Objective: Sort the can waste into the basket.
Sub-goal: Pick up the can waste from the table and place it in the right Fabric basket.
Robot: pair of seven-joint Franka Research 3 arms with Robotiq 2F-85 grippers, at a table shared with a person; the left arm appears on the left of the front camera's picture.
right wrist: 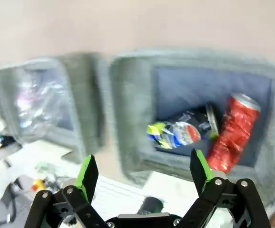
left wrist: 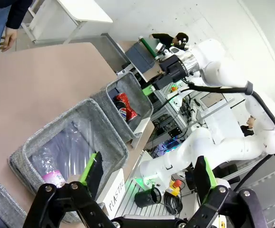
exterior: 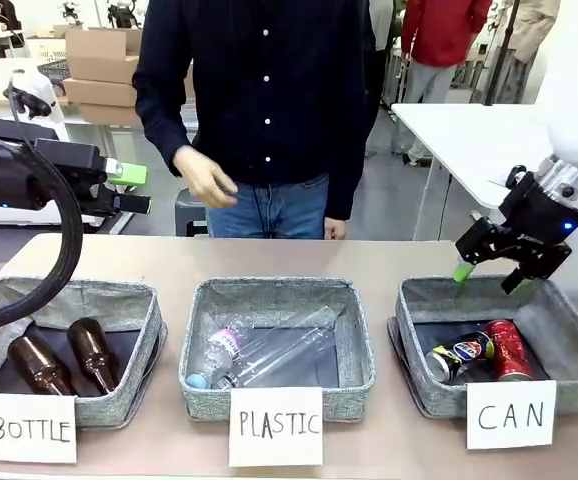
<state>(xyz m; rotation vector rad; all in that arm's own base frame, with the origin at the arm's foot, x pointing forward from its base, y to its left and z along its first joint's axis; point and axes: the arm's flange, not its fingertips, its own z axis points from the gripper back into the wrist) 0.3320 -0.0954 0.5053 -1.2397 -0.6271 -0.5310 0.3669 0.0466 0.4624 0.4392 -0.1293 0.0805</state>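
Note:
The dented red can (exterior: 509, 350) and the dark can (exterior: 461, 355) with a blue-red logo lie side by side inside the grey basket (exterior: 569, 340) signed "CAN" at the right. My right gripper (exterior: 487, 277) hangs open just above that basket's far rim, holding nothing. In the right wrist view the open gripper (right wrist: 142, 171) looks down on the red can (right wrist: 230, 133), the dark can (right wrist: 180, 133) and the basket wall (right wrist: 132, 104). My left gripper (exterior: 134, 188) is open and raised high at the left; its fingers (left wrist: 92, 168) stand wide apart with nothing between them.
The middle basket (exterior: 199, 330) signed "PLASTIC" holds clear bottles (exterior: 259, 350). The left basket (exterior: 144, 310) signed "BOTTLE" holds two brown glass bottles (exterior: 69, 360). A person stands at the far side with one hand (exterior: 204, 180) lifted. A white table (exterior: 469, 130) stands behind on the right.

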